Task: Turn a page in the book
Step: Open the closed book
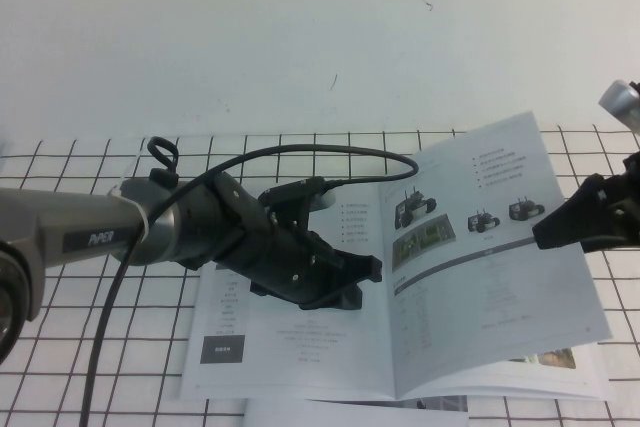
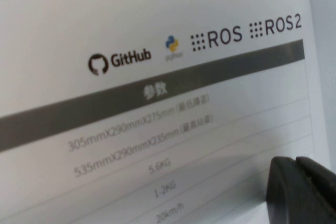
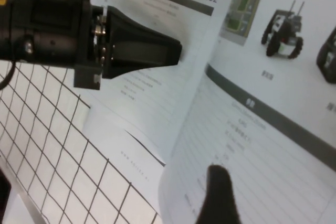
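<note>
Open book (image 1: 400, 337) on the gridded worktop (image 1: 90, 347), spine running away from the robot.
Left end effector (image 1: 372, 272), fingers pressed together, rests on its left leaf; right end effector (image 1: 545, 232), state unclear, hovers at the page (image 1: 490, 247), which is lifted and tilted.

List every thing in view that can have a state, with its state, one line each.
book: open, lying on the gridded table.
page: right-hand leaf, outer edge lifted off the leaves beneath.
left gripper: over the left-hand leaf, fingers together.
right gripper: at the page's outer edge.
</note>
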Tool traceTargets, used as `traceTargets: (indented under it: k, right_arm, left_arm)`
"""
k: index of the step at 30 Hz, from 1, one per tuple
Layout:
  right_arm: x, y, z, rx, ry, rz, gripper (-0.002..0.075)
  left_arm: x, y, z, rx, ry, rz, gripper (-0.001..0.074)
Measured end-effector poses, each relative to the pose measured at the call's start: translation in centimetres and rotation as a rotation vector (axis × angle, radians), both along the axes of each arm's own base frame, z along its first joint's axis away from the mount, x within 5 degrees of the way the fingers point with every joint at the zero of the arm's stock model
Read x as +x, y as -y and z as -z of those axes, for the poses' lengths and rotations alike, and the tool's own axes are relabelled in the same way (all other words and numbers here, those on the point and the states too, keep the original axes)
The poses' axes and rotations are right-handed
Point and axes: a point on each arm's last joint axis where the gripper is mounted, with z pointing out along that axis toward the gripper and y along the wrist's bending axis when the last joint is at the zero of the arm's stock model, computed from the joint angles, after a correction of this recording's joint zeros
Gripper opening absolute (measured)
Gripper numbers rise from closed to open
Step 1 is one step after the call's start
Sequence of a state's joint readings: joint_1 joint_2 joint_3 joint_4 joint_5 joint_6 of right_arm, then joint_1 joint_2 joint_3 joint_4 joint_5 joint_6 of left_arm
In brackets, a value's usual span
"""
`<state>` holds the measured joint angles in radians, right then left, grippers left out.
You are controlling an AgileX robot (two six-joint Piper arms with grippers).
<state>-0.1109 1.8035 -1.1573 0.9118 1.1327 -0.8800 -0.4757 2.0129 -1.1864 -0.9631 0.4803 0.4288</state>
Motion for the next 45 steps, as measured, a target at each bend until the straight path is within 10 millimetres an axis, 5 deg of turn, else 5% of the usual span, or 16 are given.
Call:
traceTargets:
  k: [6,12,25,37,45]
  right_arm:
    - [-0.1,-0.7,-0.6,0.044,0.0,0.0,0.048]
    - [-0.2,-3.8,-0.9,0.075,0.021,-0.046,0.0473]
    - [0.2,-6.9,-1.7,0.2,0.09,-0.016,0.0472]
    - [0.0,-10.5,-2.5,0.288,0.164,-0.043,0.0472]
    - [-0.4,-13.7,-2.8,0.3,0.245,-0.055,0.0472]
  left_arm:
    - [-0.1,0.0,0.0,-0.002,-0.006,0.005,-0.0004]
    - [-0.1,0.1,-0.3,-0.008,-0.005,0.01,-0.0003]
    - [-0.7,-2.6,-7.9,-0.022,0.162,0.057,-0.0003]
    - [-1.4,-6.3,-12.6,-0.019,0.246,0.043,-0.0002]
    - [-2.3,-7.2,-13.8,0.043,0.269,0.061,-0.0002]
